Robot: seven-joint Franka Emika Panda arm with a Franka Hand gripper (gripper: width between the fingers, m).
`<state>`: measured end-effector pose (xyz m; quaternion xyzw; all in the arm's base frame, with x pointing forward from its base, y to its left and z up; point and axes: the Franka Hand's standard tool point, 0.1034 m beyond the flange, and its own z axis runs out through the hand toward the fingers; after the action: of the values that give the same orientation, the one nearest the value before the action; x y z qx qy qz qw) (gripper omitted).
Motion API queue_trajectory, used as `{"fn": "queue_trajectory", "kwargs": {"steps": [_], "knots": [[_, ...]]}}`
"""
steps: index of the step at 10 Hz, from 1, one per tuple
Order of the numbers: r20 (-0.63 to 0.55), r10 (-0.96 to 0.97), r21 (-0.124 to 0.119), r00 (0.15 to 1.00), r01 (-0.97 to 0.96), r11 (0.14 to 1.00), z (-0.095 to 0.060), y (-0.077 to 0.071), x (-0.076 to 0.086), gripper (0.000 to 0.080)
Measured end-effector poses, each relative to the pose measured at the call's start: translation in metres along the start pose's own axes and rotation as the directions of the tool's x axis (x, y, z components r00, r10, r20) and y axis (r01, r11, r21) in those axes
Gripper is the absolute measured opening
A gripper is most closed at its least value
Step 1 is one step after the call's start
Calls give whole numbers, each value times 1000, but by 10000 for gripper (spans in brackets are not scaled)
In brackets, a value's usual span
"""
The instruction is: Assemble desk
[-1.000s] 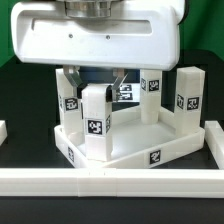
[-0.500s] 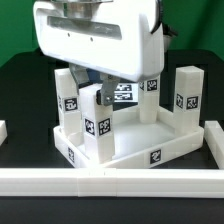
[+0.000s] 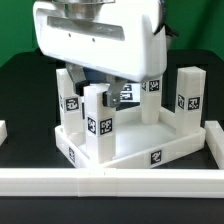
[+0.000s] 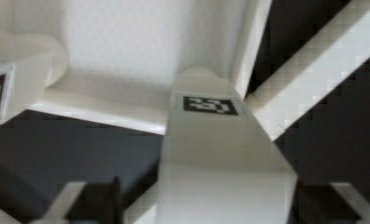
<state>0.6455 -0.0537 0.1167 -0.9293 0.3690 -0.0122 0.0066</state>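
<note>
The two-finger gripper [image 4: 185,205] has just spread its jaws off the white square-section tagged leg [image 3: 96,122], now standing free in the near corner socket of the white plastic rimmed tabletop [image 3: 150,150], suggesting this leg is seated.

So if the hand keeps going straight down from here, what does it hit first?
Most likely the front leg: the hand has a finger on either side of it, so that leg's top would meet the palm, though depth is unclear.
</note>
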Motion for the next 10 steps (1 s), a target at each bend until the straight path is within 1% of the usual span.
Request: {"fn": "queue_trajectory", "kwargs": {"steps": [1,2,3,4,5,7,9,10], "knots": [[0,-125,-1,992,125,992,0,1,1,609],[0,-226,0,974,226,974,0,1,1,643],[0,-295,0,956,295,956,0,0,0,643],[0,-409,-1,912,409,912,0,0,0,648],[0,-519,0,855,519,855,0,-1,-1,648],[-7,-707,7,707,707,707,-4,-7,-4,648],[-12,-796,3,605,797,605,-6,-10,-6,648],[-17,-835,-7,550,835,550,-6,-11,-6,648]]}}
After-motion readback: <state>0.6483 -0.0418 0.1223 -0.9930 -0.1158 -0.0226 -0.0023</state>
